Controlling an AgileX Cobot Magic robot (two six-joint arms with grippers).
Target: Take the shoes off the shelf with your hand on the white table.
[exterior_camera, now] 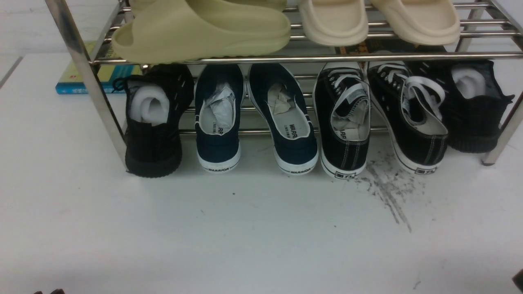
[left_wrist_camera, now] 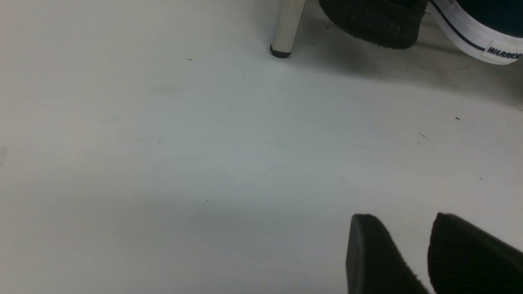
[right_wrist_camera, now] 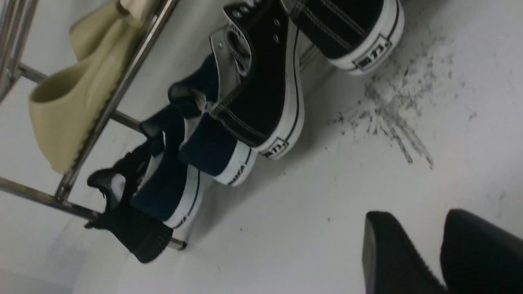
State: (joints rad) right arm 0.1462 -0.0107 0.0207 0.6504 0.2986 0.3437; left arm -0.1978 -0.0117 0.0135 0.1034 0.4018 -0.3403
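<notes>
Front view: the shoes [exterior_camera: 345,153] sit heels-out on the lower tier of the shelf [exterior_camera: 286,58]. Crowding is the likely trouble; a navy slip-on [exterior_camera: 294,147] lies just beside one and a knit sneaker [exterior_camera: 474,122] touches the other, so a wide grab could drag a neighbour; the loose laces [exterior_camera: 425,87] may snag a bar.

Left wrist view: the left tool [left_wrist_camera: 408,226] is parted and empty over the bare surface [left_wrist_camera: 163,163]; the shoes are out of sight.

Right wrist view: the right tool [right_wrist_camera: 421,222] is parted and empty; the shoes lie well ahead, past the scuff marks [right_wrist_camera: 392,114].
</notes>
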